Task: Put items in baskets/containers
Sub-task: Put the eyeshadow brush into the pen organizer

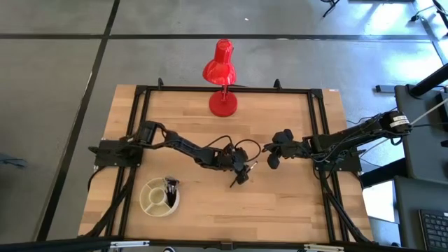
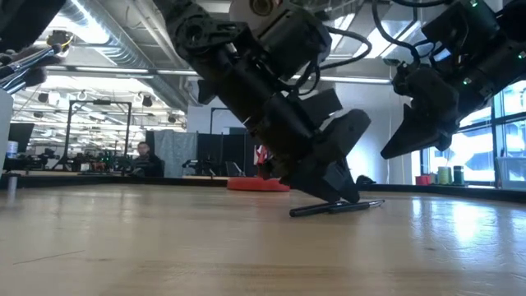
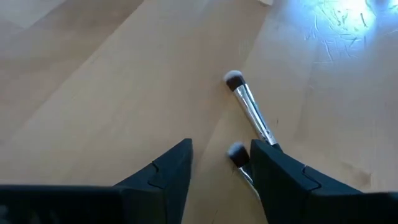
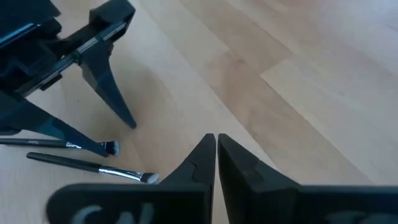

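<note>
Wooden table, two brushes under the left gripper

From above, the left gripper is seen at mid-table, the cream dish near the front left edge, brushes in one compartment. At table height, its fingertips are set down over two makeup brushes. In its wrist view, spread fingers straddle one brush; nothing is gripped. The right gripper is shut, empty.

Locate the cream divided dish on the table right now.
In the high view the cream divided dish sits near the table's front-left corner, already holding some brushes, in front of the left arm and diagonally left of the left pincer.
</note>
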